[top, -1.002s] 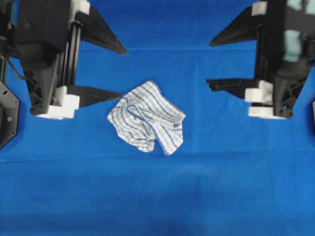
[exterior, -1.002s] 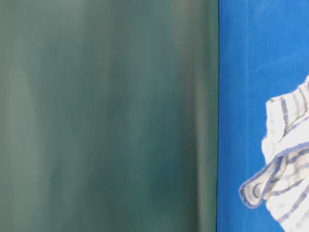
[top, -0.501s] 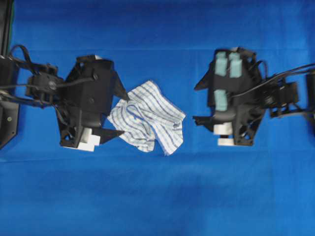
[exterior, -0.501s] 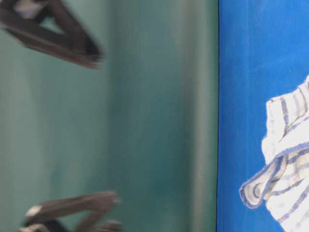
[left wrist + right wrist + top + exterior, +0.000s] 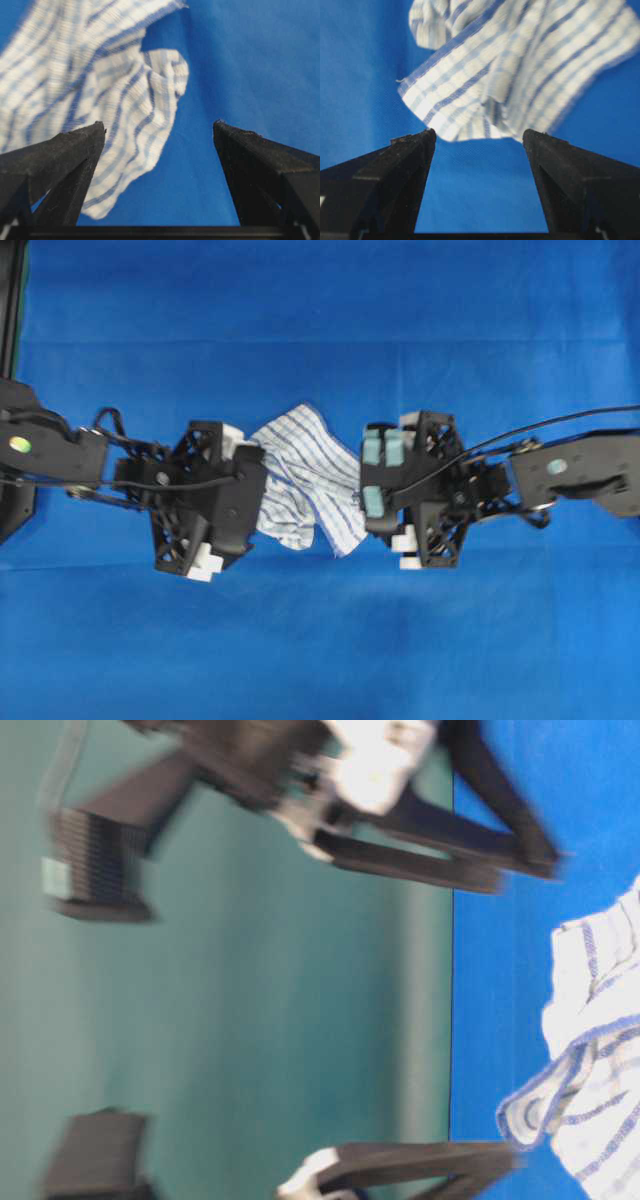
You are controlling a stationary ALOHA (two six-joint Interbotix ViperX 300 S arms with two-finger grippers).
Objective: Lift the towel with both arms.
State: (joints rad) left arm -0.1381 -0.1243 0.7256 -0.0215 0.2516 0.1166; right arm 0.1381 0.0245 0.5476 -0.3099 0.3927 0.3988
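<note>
On blue cloth (image 5: 320,640): towel (image 5: 305,475) crumpled, white, blue-striped.

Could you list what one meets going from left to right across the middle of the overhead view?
Left arm → left gripper → towel → right gripper → right arm, all over the blue cloth surface.

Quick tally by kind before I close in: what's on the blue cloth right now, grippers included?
Towels: 1, the striped towel, crumpled between the grippers.
Grippers: 2, the left gripper and the right gripper, both with jaws open, one on each side of the towel.
Blue cloth surface: 1.
Total: 4.
</note>
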